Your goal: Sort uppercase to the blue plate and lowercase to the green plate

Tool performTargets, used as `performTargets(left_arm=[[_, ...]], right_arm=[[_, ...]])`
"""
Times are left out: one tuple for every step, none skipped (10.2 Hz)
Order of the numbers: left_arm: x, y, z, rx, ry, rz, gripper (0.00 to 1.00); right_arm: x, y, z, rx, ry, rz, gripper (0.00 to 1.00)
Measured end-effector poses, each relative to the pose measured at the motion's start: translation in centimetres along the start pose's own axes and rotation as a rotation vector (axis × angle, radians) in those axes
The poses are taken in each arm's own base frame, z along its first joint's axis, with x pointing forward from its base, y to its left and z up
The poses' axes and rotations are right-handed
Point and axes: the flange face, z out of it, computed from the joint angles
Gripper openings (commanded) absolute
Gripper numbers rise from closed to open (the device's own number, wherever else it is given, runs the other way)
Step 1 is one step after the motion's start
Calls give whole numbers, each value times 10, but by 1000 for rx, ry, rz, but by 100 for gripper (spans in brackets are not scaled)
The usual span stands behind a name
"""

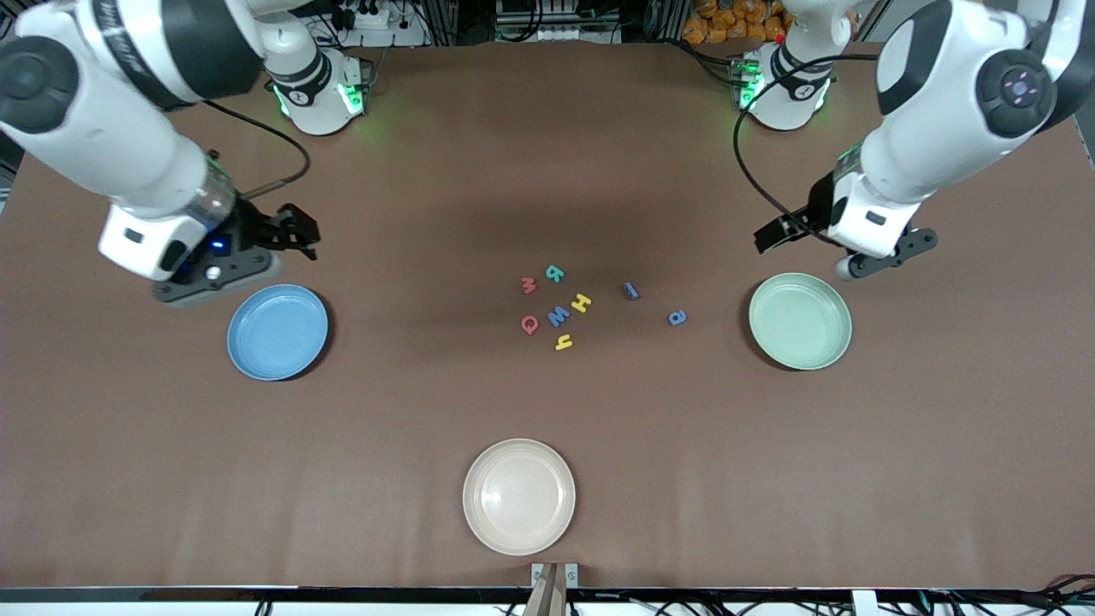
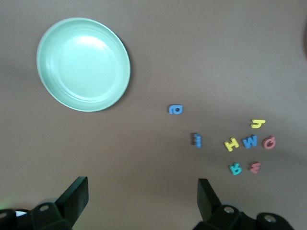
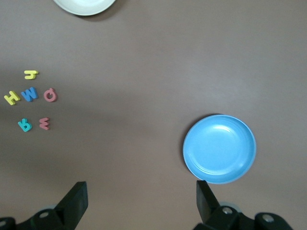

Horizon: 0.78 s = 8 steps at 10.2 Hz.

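You see eight small flat foam letters lying in the middle of the brown worktop (image 1: pixel 547 171), between the round mid-blue plastic plate (image 1: pixel 277 332) and the round pale mint green plastic plate (image 1: pixel 800 321). The teal R (image 1: pixel 555 274), red Q (image 1: pixel 529 323), blue W (image 1: pixel 559 316) and yellow H (image 1: pixel 582 302) lie close together with the red m (image 1: pixel 528 285) and yellow h (image 1: pixel 563 343). Two blue small letters (image 1: pixel 631 291) lie nearer the green plate. A round cream plate (image 1: pixel 518 496) lies nearest the front camera. The left gripper (image 1: pixel 843 248) hangs beside the green plate, the right gripper (image 1: pixel 282 235) beside the blue plate; both have jaws wide and hold nothing.

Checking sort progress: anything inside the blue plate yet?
Nothing: the blue plate is bare in the front and right wrist views. All the letters lie on the table mid-way between plates. Nothing covers the plate.
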Motion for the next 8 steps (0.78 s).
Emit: performTargets(left_arm=[[-5,9,19,-18,-6,-26,100],[-13,16,40,-30,-7,-45,100],[-20,20,56,-34,-6,-58,100],[-26,25,68,-40,0,-78,100],[-32,30,78,-50,5,-102,100],[-39,39,90,-62,8,-123,100],[-50,49,106,-74,7,-139,100],[-61,59,123,-84,-1,-152,100]], right_arm=[[8,-13,14,4,-2,-23,100],[14,-24,28,7,3,-43,100],[19,-33,40,9,5,-59,100],[22,-42,48,12,4,-73,100],[23,-47,52,13,4,-82,100],[25,-52,54,15,7,-90,100],[26,-56,56,16,14,-97,100],[27,-59,57,17,18,-101,100]])
